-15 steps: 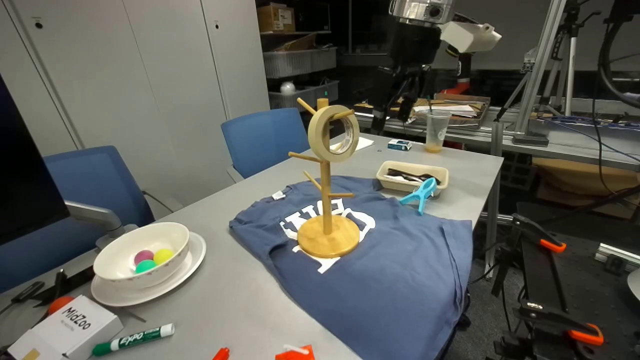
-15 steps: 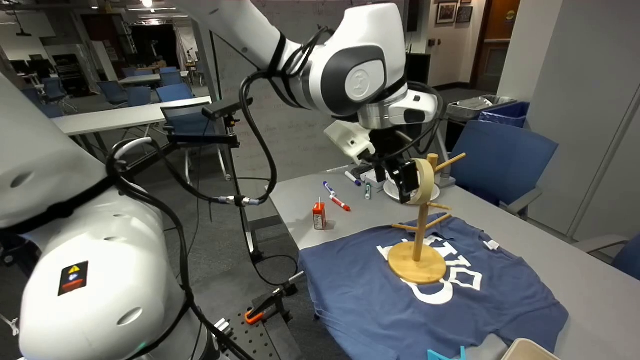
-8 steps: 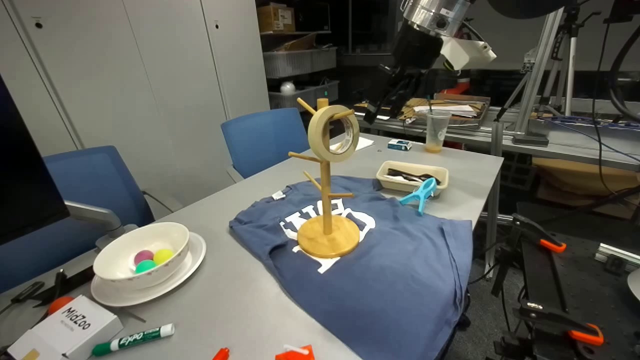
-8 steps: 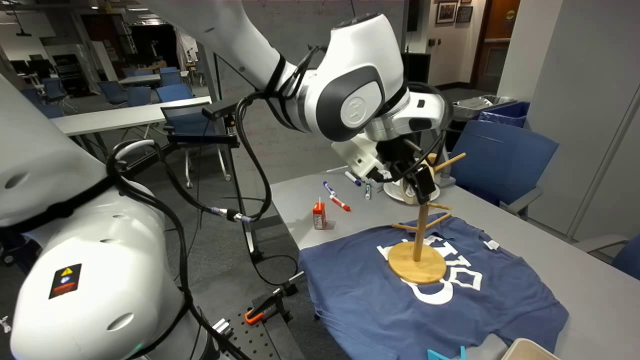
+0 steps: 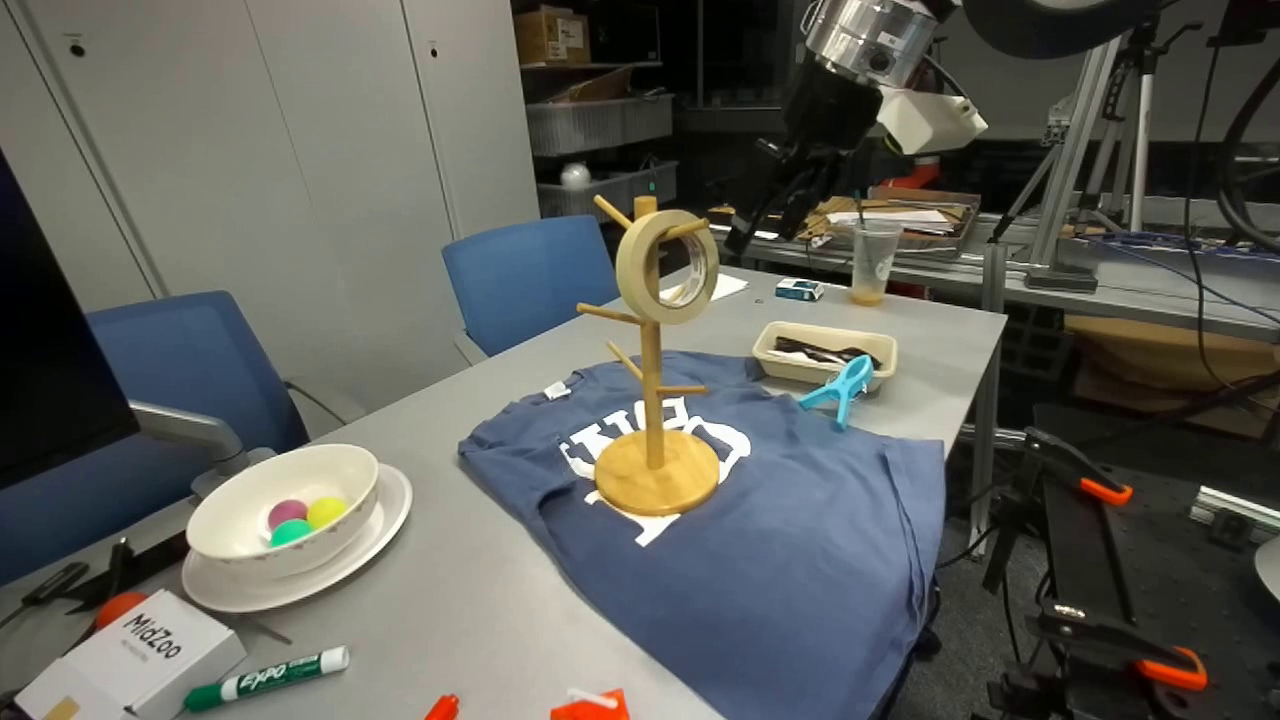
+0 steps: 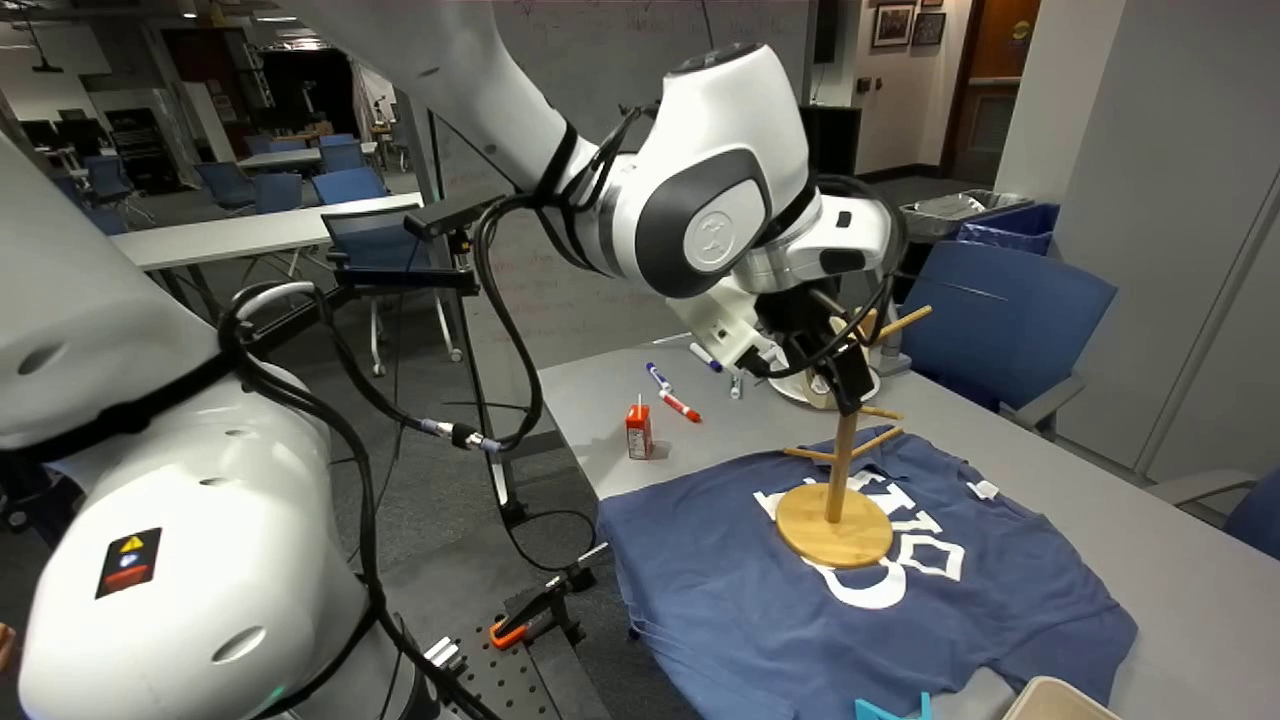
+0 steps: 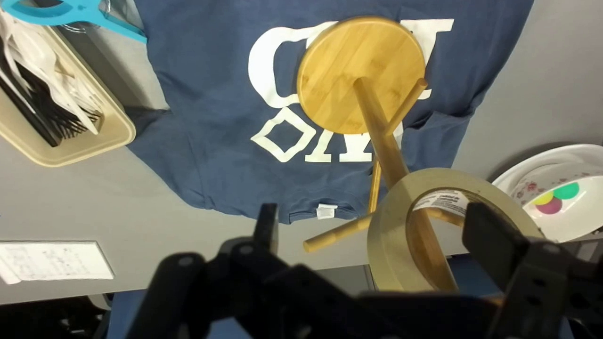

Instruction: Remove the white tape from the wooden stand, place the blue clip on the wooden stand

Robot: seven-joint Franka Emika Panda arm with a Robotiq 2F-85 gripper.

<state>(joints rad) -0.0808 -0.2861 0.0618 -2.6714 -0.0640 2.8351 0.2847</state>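
Observation:
The wooden stand (image 5: 655, 420) stands upright on the shirt; it also shows in an exterior view (image 6: 835, 525) and the wrist view (image 7: 362, 70). The white tape (image 5: 637, 265) hangs on an upper peg; in the wrist view (image 7: 391, 245) I look down on it. My gripper (image 7: 372, 209) is open, high beside the stand. In the wrist view one finger overlaps the tape's hole and the other is beyond a peg tip; I cannot tell whether they touch. In an exterior view my gripper (image 5: 762, 236) appears right of the tape. The blue clip (image 5: 850, 385) rests by the tray, also in the wrist view (image 7: 70, 13).
A blue shirt (image 5: 780, 540) lies under the stand. A beige tray (image 5: 775, 365) holds cutlery. A bowl (image 5: 230, 545) with balls sits on a plate. A cup (image 5: 875, 260) and small box (image 5: 800, 290) are at the far end. A red carton (image 6: 638, 430) stands near markers.
My wrist has tilted, mostly in the first half second, swinging the fingers toward the camera side of the tape in an exterior view. The tape, clip and stand have not moved.

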